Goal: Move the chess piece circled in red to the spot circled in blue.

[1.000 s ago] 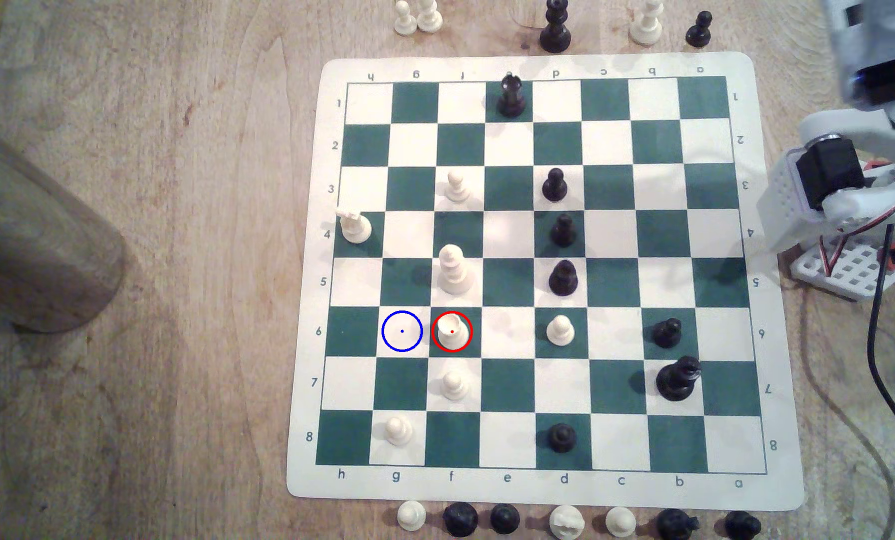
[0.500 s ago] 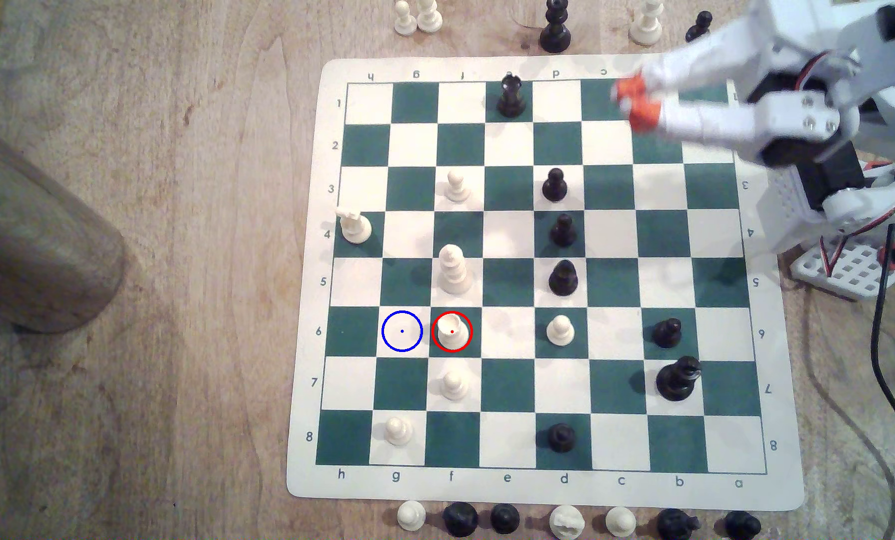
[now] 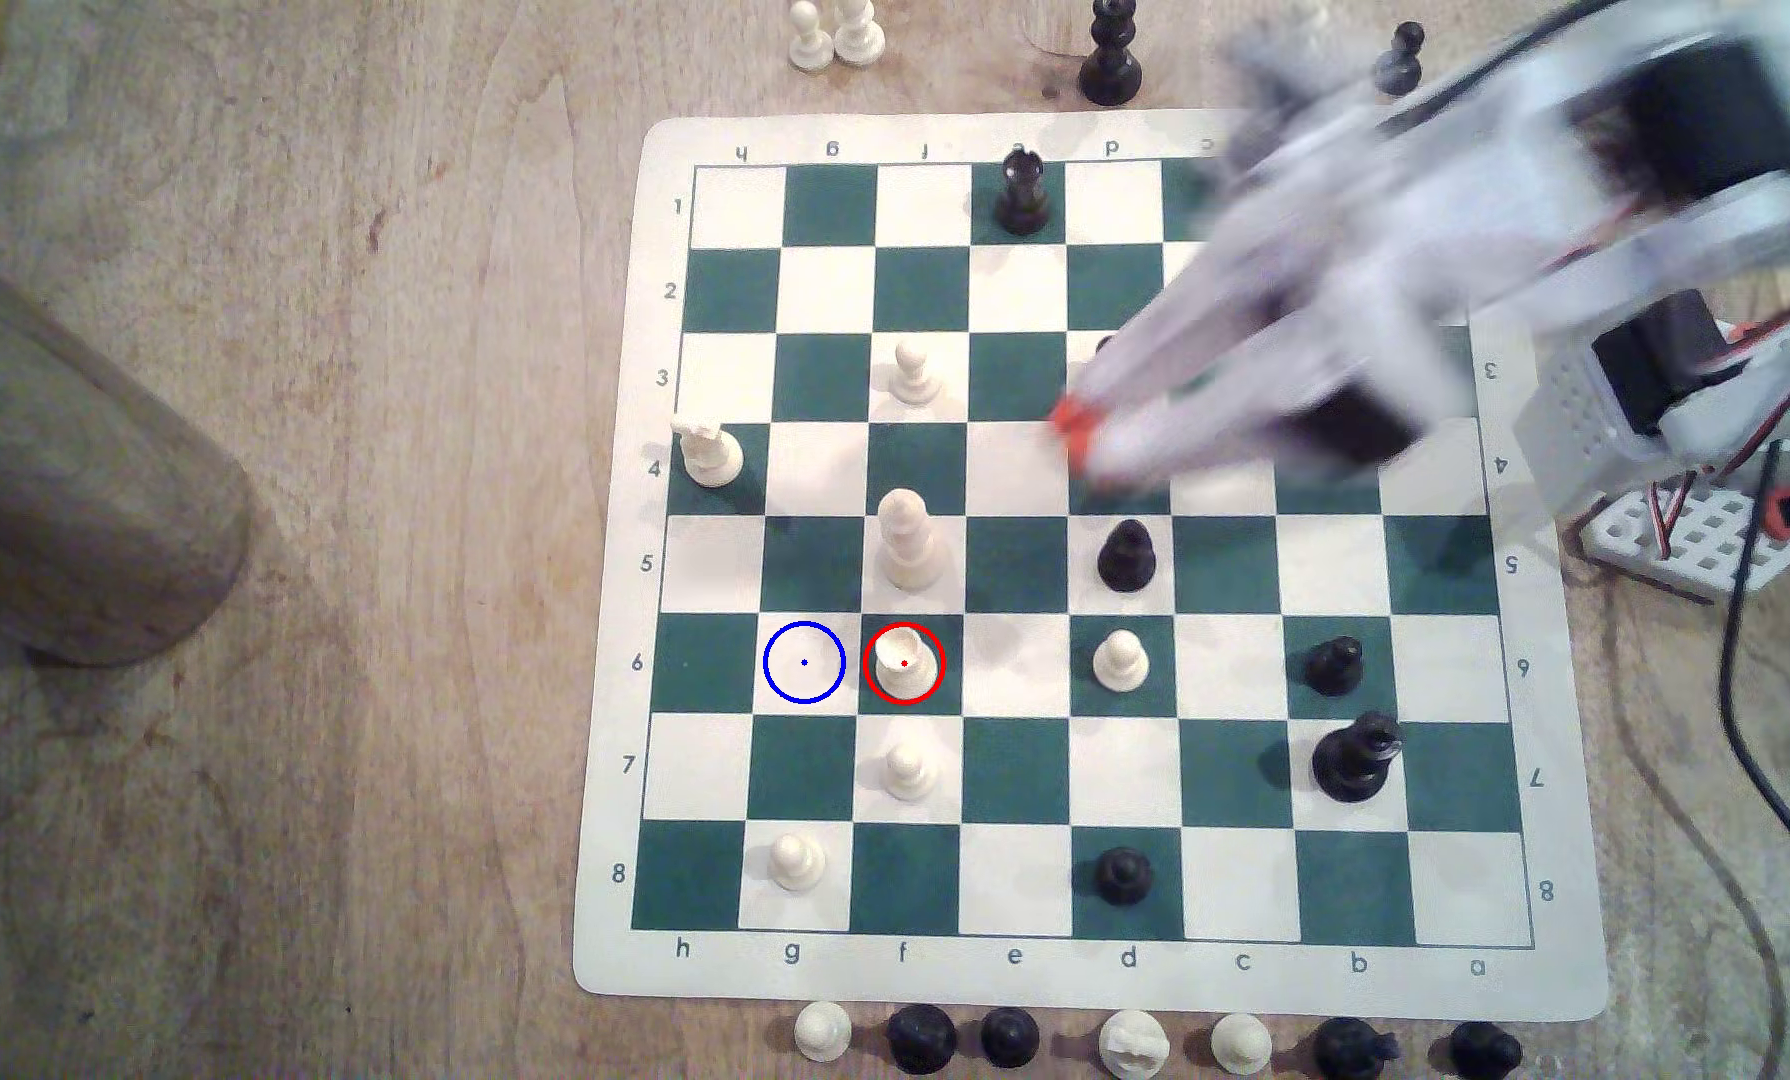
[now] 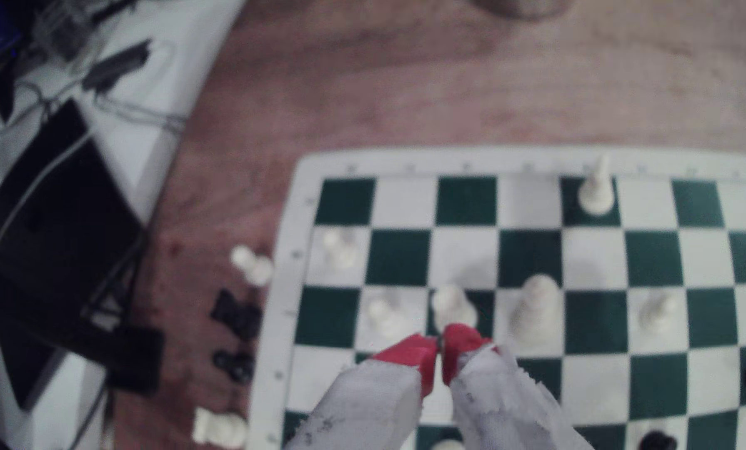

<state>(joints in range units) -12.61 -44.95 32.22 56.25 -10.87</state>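
Observation:
The chess piece (image 3: 903, 663), a short cream piece with a flat top, stands inside the red circle on a green square in row 6. The spot (image 3: 805, 663), a cream square ringed in blue, lies directly beside it toward the exterior view's left and is bare. My gripper (image 3: 1078, 436) hovers motion-blurred over the board's middle, up and to the exterior view's right of the piece and well apart from it. In the wrist view the red fingertips (image 4: 458, 342) of the gripper (image 4: 439, 355) meet with nothing between them, and the chess piece (image 4: 451, 305) sits just beyond them.
A tall cream piece (image 3: 906, 540) stands one square behind the circled piece, and a cream pawn (image 3: 909, 771) one square in front. Black pieces (image 3: 1126, 558) line the d file. Captured pieces sit off the board's edges. A metal cylinder (image 3: 70, 467) stands at the exterior view's left.
The arm has swung out from the exterior view's right edge, and the gripper has travelled from the board's far right corner down toward its middle. No piece has moved.

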